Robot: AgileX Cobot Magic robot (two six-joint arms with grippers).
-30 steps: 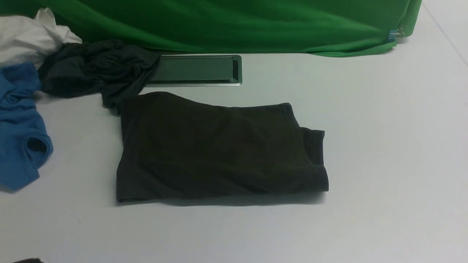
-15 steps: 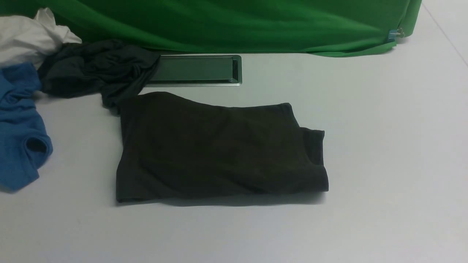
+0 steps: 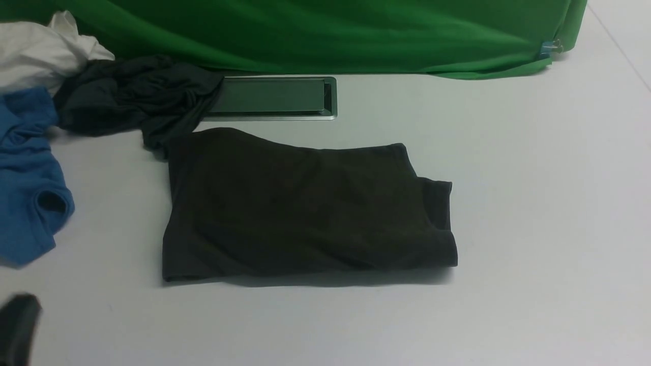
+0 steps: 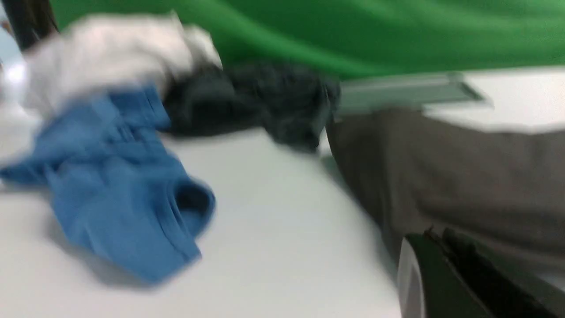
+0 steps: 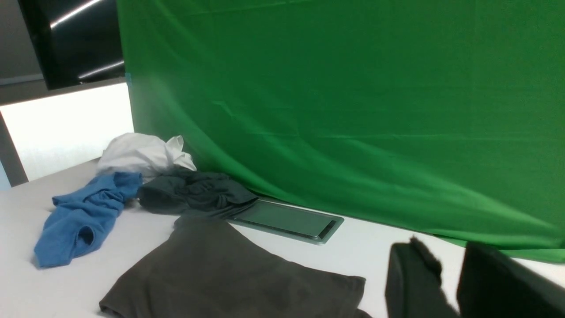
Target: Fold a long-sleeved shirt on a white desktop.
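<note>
Front view shows the very dark olive-black knit long-sleeved shirt point(image 3: 305, 211) lying folded into a flat rectangle mid-table on the smooth white table point(image 3: 534, 203), just near of the grey metal-framed cable hatch point(image 3: 274, 97). The left tool point(image 4: 435, 238) is closed and empty, low at the near left; the right tool point(image 5: 450, 274) is held up short of the table's near edge, jaws apart, holding nothing. The crumpled dark teal-grey garment point(image 3: 137, 96) touches the shirt's far left corner, so a careless sweep there could drag the fold open.
</note>
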